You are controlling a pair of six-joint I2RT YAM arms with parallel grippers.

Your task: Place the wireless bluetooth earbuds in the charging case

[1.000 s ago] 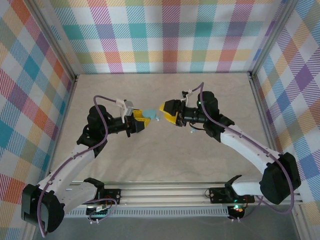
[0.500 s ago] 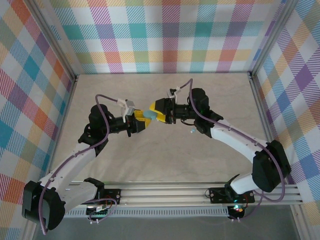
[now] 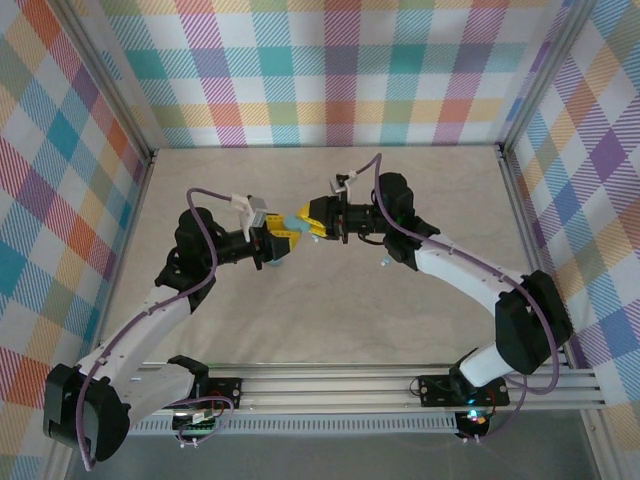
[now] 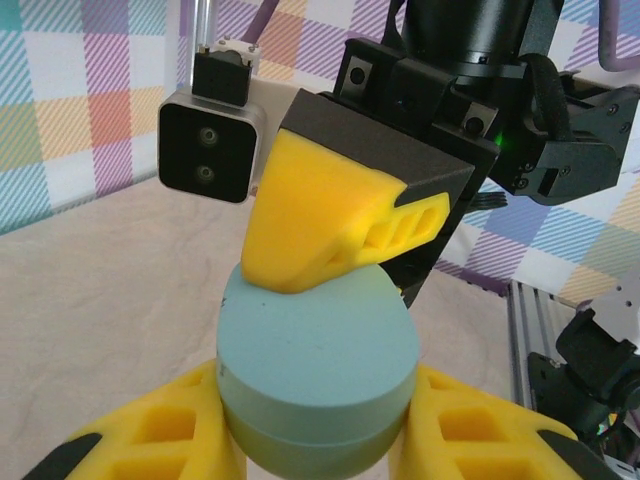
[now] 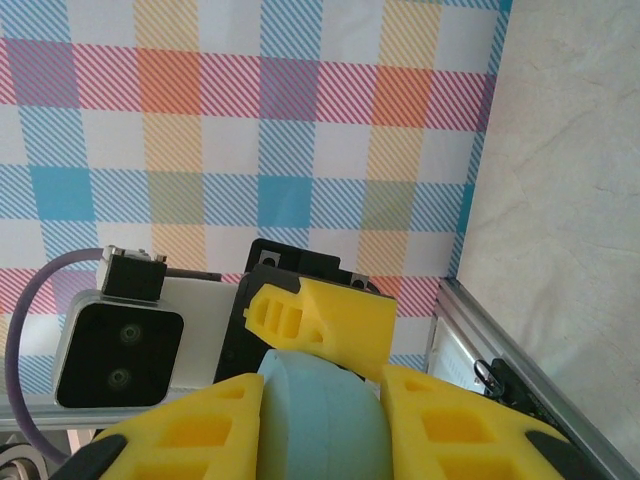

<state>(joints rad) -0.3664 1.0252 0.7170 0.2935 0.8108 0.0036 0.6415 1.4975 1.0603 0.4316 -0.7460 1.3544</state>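
Top view: the two arms meet a bit left of centre, with the left pincer (image 3: 276,240) coming in from the lower left and the right pincer (image 3: 310,222) from the upper right. The teal case (image 3: 292,222) is sandwiched between them, held up off the counter (image 3: 330,310). There's a tiny pale speck that I take for a bud (image 3: 385,262), lying on the counter right of the pincers and tucked by the right forearm. That puts it way nearer the right arm. I can pick out another speck, likely a bud, on the counter just below the right pincer's fingertips. Left wrist view: the left pincer is clenched on the case, with its yellow fingers (image 4: 150,430) on both sides at the bottom of the frame. One right finger (image 4: 320,230) presses on the case's top far edge. No open seam that I can see, so the lid looks closed to me. Right wrist view: the case fills the gap between the right fingers (image 5: 450,430) at bottom centre, so I'd say that one's grasping it too. My guess is the lid has to come open before any bud goes in.
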